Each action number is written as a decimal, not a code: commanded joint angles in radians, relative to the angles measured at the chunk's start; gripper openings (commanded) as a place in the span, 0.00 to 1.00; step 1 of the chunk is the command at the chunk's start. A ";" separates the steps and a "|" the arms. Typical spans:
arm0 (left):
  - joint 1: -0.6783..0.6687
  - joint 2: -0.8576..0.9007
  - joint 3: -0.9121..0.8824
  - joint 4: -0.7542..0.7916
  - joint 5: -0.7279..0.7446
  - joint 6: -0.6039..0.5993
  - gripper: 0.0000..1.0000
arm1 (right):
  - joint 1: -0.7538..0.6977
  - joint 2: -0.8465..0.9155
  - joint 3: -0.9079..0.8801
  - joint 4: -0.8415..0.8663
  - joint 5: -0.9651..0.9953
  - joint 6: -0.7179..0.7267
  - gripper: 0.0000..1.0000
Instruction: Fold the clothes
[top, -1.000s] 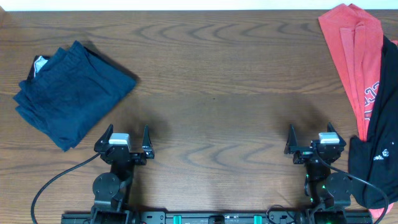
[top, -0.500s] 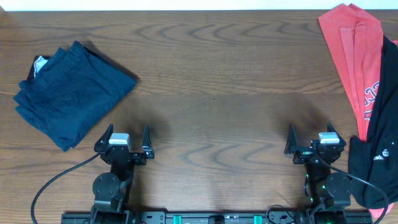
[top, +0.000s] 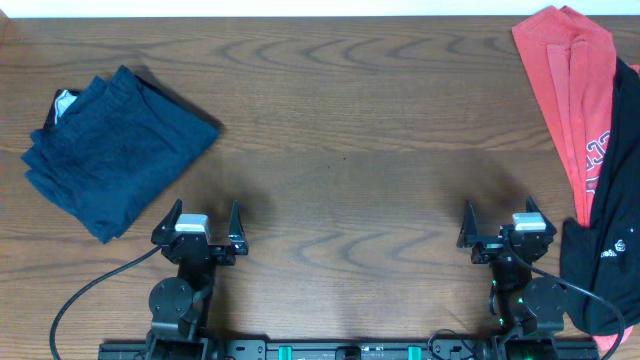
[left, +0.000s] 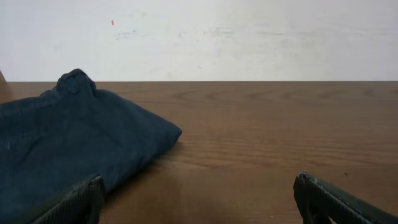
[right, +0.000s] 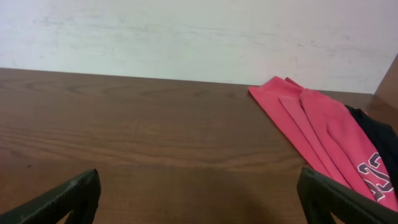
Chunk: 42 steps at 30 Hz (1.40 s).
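Left claw (top: 204, 212) and right claw (top: 499, 212) both released, empty. Navy garment (top: 115, 150) folded, worktop (top: 340, 130) left. Black T-shirt (top: 610, 250) overlaps red garment (top: 565, 90) far right, cut off by frame edge; lettering partly hidden

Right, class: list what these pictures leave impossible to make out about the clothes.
Black shirt: cut off by the overhead view's right edge; white logo too small to read.
Red shirt: lettering partly covered by the black shirt, overhead.
Navy garment: left wrist view's edge crops it.
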 joint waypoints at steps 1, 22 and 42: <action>0.003 -0.007 -0.015 -0.044 -0.019 0.006 0.98 | -0.010 0.000 -0.001 -0.006 -0.011 0.008 0.99; 0.003 0.152 0.149 -0.103 0.026 -0.114 0.98 | -0.011 0.153 0.193 -0.241 0.081 0.135 0.99; 0.003 0.917 0.768 -0.650 0.027 -0.115 0.98 | -0.106 1.216 0.815 -0.634 0.280 0.342 0.99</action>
